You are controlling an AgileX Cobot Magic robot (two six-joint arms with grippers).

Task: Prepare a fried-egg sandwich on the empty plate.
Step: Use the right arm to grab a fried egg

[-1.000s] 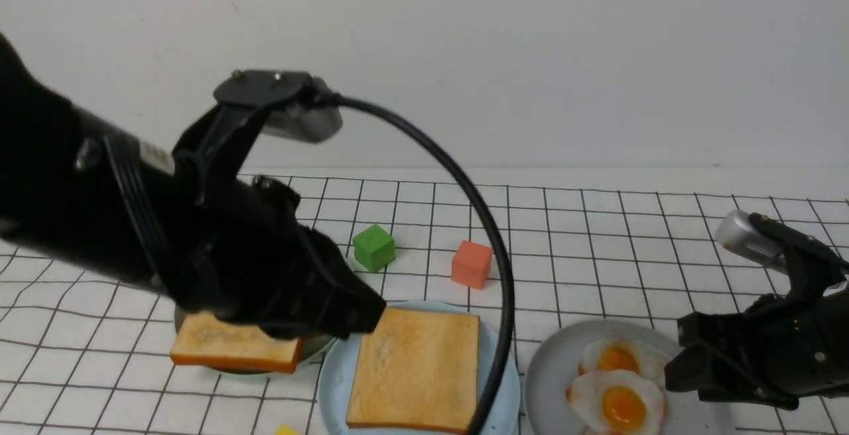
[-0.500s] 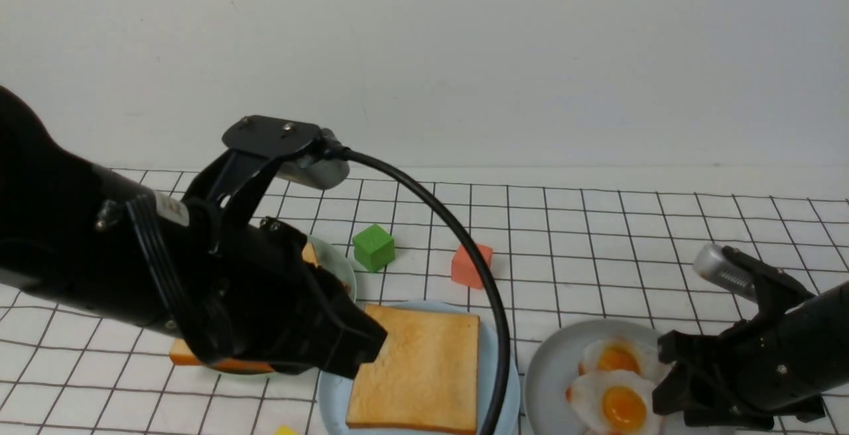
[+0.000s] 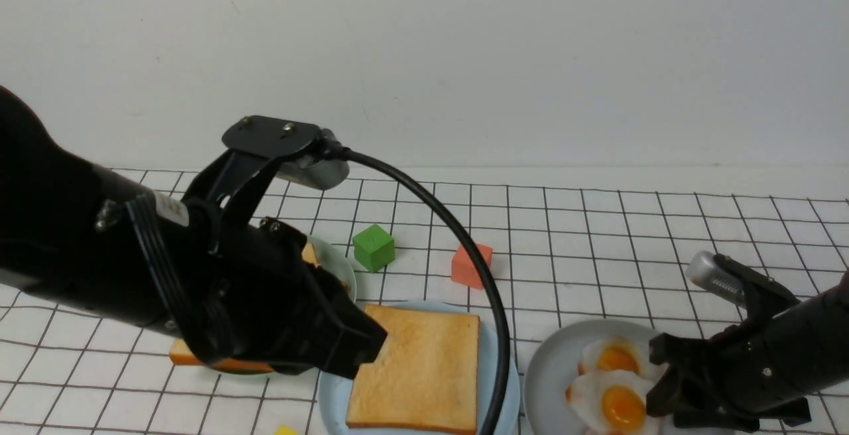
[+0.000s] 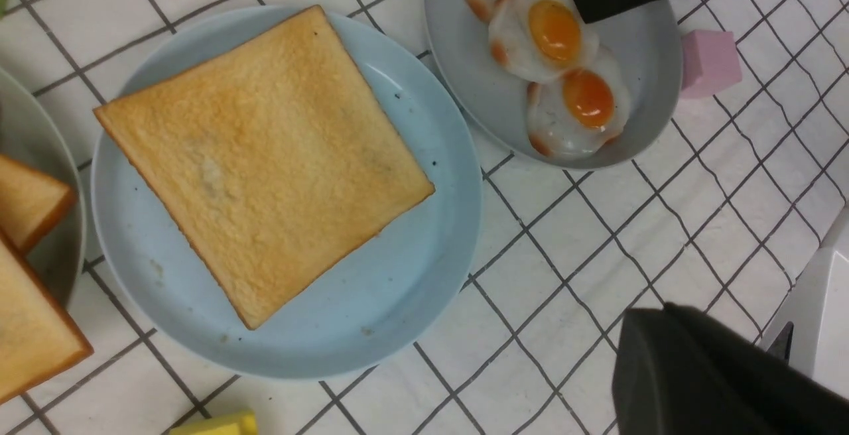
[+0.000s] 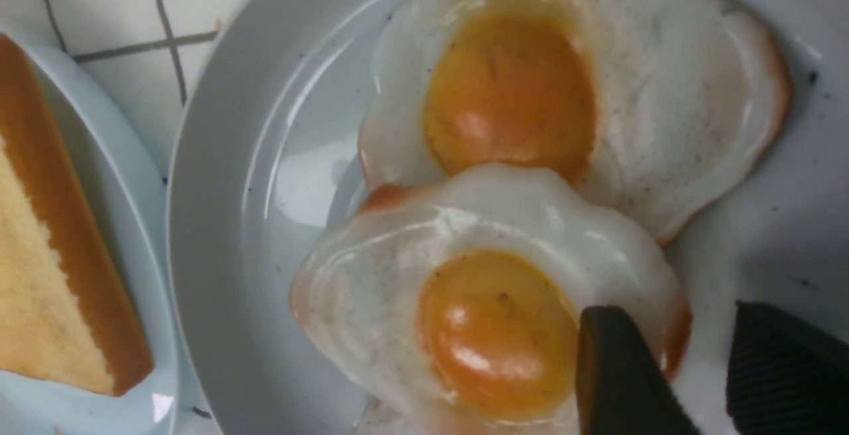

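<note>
Judging from the plates, about one third done. Already laid flat on the round light-blue speckled plate (image 4: 411, 123): one square golden-brown toast slice (image 3: 418, 369), serving as the bottom layer of the sandwich. Not yet carried over: the glossy white fried egg with orange yolk (image 5: 491, 329), lying on the round grey plate (image 3: 550, 382) and overlapping the other fried eggs (image 5: 517, 90) there. Also left to do: covering with one of the loose toast slices (image 3: 219, 363) from the pale green plate (image 3: 339, 268).

As for the right tool (image 5: 683, 335): low over the egg, fingers spread, one above the white beside the yolk, the other past the egg's rim; no pinch visible yet. As for the left tool (image 3: 371, 349): pressed together, holding nothing, hanging at the left edge of the placed toast.

Compared with one second ago: right tool brought slightly inward over the grey plate's right part and lowered onto the eggs; left arm sunk lower, hiding more of the loose toast; placed toast unmoved
</note>
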